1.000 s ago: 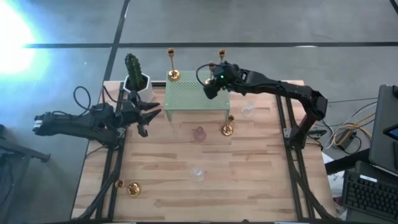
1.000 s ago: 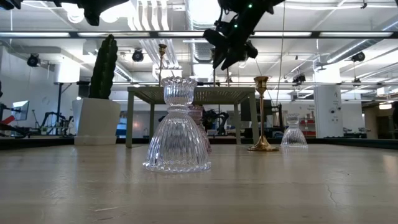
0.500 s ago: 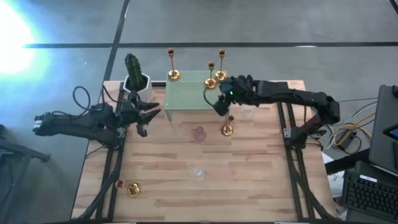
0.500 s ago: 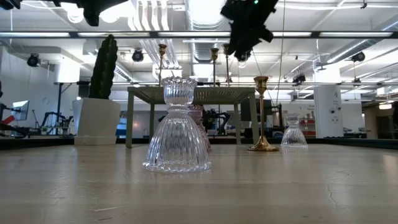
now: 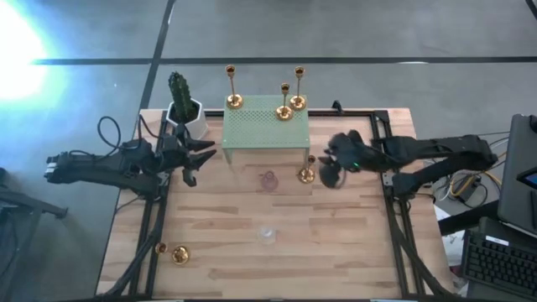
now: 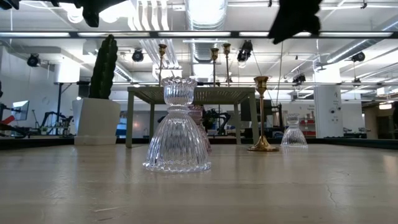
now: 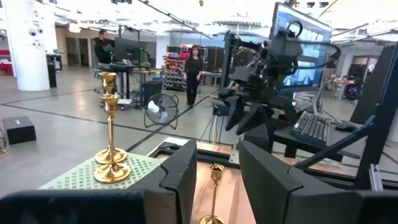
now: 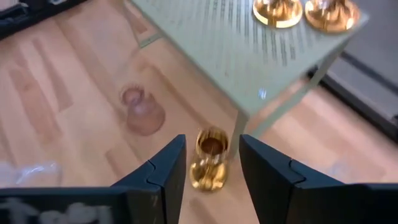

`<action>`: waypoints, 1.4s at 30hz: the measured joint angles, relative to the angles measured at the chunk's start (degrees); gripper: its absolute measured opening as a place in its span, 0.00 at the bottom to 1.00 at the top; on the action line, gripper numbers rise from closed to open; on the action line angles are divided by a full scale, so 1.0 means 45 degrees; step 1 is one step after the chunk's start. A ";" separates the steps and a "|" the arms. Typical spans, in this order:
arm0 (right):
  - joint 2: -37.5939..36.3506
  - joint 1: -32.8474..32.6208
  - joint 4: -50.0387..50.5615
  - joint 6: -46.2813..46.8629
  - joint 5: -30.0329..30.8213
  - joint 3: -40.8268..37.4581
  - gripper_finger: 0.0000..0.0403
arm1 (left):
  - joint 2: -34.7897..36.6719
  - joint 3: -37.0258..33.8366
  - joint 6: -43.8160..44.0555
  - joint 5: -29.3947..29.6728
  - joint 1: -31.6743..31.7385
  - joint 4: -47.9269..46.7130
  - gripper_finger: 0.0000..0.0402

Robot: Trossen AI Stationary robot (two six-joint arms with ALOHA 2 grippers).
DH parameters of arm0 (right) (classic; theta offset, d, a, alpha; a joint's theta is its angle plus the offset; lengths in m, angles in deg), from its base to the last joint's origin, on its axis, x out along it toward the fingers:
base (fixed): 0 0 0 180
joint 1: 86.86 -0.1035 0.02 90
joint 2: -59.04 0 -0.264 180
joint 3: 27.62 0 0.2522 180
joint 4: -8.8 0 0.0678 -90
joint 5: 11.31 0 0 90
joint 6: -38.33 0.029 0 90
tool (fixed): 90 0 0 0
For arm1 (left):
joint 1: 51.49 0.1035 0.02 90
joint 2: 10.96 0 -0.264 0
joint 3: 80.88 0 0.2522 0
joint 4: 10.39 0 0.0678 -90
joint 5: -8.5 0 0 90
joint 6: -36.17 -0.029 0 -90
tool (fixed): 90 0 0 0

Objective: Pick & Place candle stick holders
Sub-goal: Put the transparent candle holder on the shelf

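Note:
Three gold candle stick holders (image 5: 234,101) (image 5: 284,111) (image 5: 298,102) stand upright on the green perforated stand (image 5: 264,130). A fourth gold holder (image 5: 307,174) stands on the table by the stand's near right leg, and a fifth (image 5: 179,254) is at the near left. A pinkish glass holder (image 5: 268,180) and a clear one (image 5: 267,233) stand on the table; another clear one shows in the low view (image 6: 293,131). My right gripper (image 5: 329,172) is open in the air, just right of the fourth gold holder (image 8: 208,158). My left gripper (image 5: 197,158) is open and empty, left of the stand.
A cactus in a white pot (image 5: 183,107) stands at the far left beside the stand. Black frame rails run along the table's left (image 5: 151,226) and right (image 5: 398,226) sides. Bare wood lies across the near half of the table (image 5: 336,252). People stand in the room behind (image 7: 193,71).
My right gripper has drawn back from over the green stand toward the table's right and near side. It has left a gold holder standing upright on the stand's right part. It now hangs beside the gold holder on the table.

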 joint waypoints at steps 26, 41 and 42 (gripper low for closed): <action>-0.2511 0.0391 0.1220 0.3876 0.2027 -0.4605 0.22 | -0.0058 0.0000 0.0526 -0.0050 0.0000 -0.0010 0.31; -0.2371 -0.1509 -0.4939 0.6875 0.5211 -0.9085 0.28 | -0.0083 0.0000 -0.0072 -0.0045 0.0002 -0.0171 0.31; -0.2377 -0.1514 -0.5010 0.6965 0.5192 -0.9256 0.29 | -0.0119 0.0000 -0.0207 -0.0037 0.0000 -0.0164 0.31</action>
